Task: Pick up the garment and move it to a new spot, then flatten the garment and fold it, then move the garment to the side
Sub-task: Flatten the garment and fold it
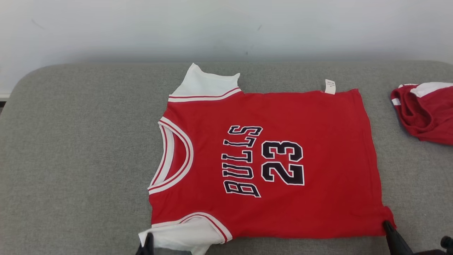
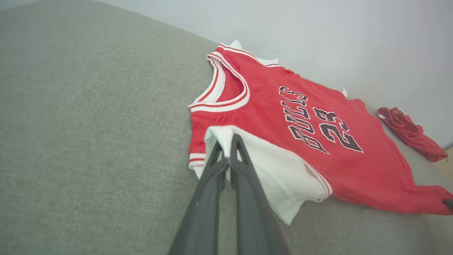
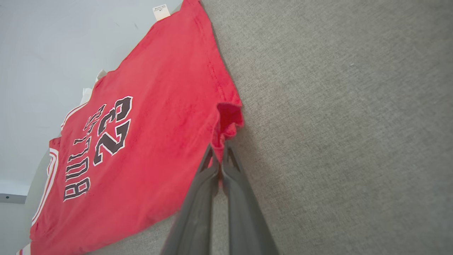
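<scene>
The garment (image 1: 269, 159) is a red jersey with white sleeves and "BULLS 23" printed in black, lying flat and sideways on the grey cushion (image 1: 78, 148), collar to the left. My left gripper (image 1: 147, 244) is shut on the edge of the near white sleeve (image 2: 279, 166), as the left wrist view shows at its fingertips (image 2: 226, 143). At the lower right, my right gripper (image 1: 386, 225) is shut on the near hem corner (image 3: 228, 122), which bunches up between its fingers (image 3: 219, 156).
A second red and white garment (image 1: 424, 109) lies crumpled at the cushion's right edge. A pale wall (image 1: 226, 28) stands behind the cushion. Bare grey cushion stretches to the left of the jersey.
</scene>
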Available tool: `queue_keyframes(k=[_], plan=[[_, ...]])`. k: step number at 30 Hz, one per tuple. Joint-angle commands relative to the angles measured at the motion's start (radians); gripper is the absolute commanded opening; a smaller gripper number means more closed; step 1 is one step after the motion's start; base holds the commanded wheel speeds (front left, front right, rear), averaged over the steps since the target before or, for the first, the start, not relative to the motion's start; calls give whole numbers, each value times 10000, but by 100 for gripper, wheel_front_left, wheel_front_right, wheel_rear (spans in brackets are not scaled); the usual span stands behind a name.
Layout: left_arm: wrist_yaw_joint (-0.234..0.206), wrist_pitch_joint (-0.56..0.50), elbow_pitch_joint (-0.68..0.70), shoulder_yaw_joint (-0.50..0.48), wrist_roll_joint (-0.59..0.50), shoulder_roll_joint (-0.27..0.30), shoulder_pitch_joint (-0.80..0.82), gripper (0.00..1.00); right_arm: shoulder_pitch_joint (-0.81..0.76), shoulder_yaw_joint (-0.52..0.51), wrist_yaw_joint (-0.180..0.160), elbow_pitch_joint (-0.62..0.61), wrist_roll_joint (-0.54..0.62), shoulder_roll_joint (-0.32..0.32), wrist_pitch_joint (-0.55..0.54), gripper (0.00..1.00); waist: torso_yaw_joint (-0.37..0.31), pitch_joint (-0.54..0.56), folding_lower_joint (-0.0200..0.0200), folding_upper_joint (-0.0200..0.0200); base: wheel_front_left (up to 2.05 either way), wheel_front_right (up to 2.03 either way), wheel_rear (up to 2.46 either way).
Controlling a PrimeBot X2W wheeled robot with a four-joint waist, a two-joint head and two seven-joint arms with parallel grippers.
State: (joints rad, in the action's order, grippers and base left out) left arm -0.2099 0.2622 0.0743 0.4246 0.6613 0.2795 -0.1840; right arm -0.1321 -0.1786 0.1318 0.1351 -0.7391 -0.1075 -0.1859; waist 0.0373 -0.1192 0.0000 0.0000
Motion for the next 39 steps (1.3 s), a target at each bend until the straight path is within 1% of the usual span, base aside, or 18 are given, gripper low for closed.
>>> queue_keyframes(k=[1,5,10,15,19,24,27,31,32,33,34,35,39], plan=[[55,-33,-8,-14,-142,101,331,0,248,58,-22,-75,73,52,-90,0,-155,-161,0,0,0,0,0],[289,-346,-31,7,-366,438,1140,0,788,122,-22,-45,138,157,-359,0,-362,-359,0,0,0,0,0],[688,-913,-268,128,-656,882,2401,0,1597,159,-22,215,72,236,-634,0,-538,-545,0,0,0,0,0],[1107,-1367,-867,178,-820,1108,3803,0,2414,66,-22,645,76,276,-855,0,-670,-694,0,0,0,0,0],[1532,-1644,-1560,236,-799,1136,4821,0,3124,60,-22,1111,76,308,-1011,0,-824,-844,0,0,0,0,0],[1930,-1741,-2628,343,-937,1191,5892,0,3997,50,-22,1852,75,362,-985,0,-995,-1077,0,0,0,0,0],[2191,-1741,-3317,466,-1021,1152,6494,0,4455,124,-22,2281,142,378,-906,0,-1058,-1179,0,0,0,0,0],[2448,-1574,-4235,640,-1124,961,7088,0,4837,305,-22,2635,245,371,-699,0,-1110,-1236,0,0,0,0,0],[2466,-1526,-4414,682,-1187,903,7202,0,4910,335,-22,2673,249,352,-561,36,-1117,-1230,0,0,0,0,0],[2429,-1415,-4597,679,-1225,847,7304,0,4934,394,-22,2726,248,328,-468,67,-1120,-1212,0,0,0,0,0],[2416,-1317,-4779,690,-1264,826,7367,40,4945,456,-22,2765,242,310,-374,67,-1132,-1187,0,0,0,0,0],[2411,-1173,-4925,709,-1321,787,7415,100,4943,531,-22,2769,263,260,-271,100,-1142,-1148,0,0,0,0,0],[2429,-671,-5416,612,-1254,667,7365,100,4631,789,-22,2708,286,6,83,100,-1118,-939,0,0,0,0,0]])
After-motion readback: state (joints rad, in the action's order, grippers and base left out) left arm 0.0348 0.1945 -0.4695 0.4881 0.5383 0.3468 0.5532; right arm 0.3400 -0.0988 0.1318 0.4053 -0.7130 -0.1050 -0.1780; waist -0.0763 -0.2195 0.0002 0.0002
